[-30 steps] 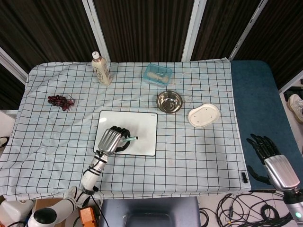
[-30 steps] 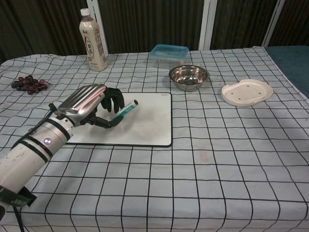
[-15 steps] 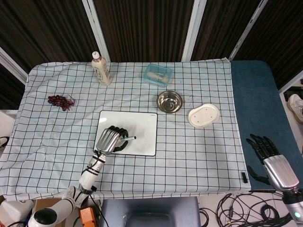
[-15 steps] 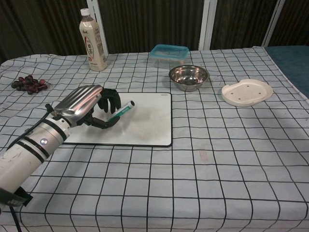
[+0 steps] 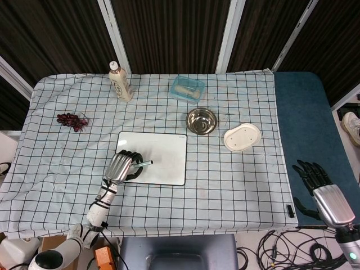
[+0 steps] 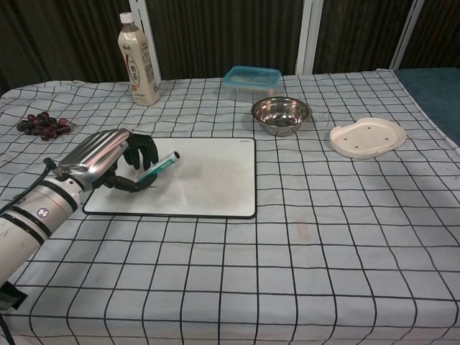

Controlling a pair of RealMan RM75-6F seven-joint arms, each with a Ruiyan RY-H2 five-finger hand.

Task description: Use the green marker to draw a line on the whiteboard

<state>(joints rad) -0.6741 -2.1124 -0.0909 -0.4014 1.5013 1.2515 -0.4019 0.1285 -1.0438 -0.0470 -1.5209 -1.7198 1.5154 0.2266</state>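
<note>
My left hand (image 5: 120, 166) (image 6: 108, 157) grips the green marker (image 5: 143, 164) (image 6: 159, 165) over the left part of the whiteboard (image 5: 163, 154) (image 6: 208, 176). The marker slants up to the right, its white end away from the hand; the tip under the fingers is hidden. No line shows on the board. My right hand (image 5: 322, 185) hangs off the table at the far right over the blue mat, fingers spread, holding nothing. It does not show in the chest view.
A bottle (image 5: 120, 82) (image 6: 138, 60) stands at the back left, grapes (image 5: 72, 120) (image 6: 42, 123) lie at the left. Behind the board are a blue-lidded box (image 5: 187, 88) (image 6: 251, 79) and a steel bowl (image 5: 201, 120) (image 6: 281, 113), and to its right a white dish (image 5: 242, 137) (image 6: 367, 137).
My left hand has slid leftwards along the whiteboard with the marker in its grip. The right hand has stayed put.
</note>
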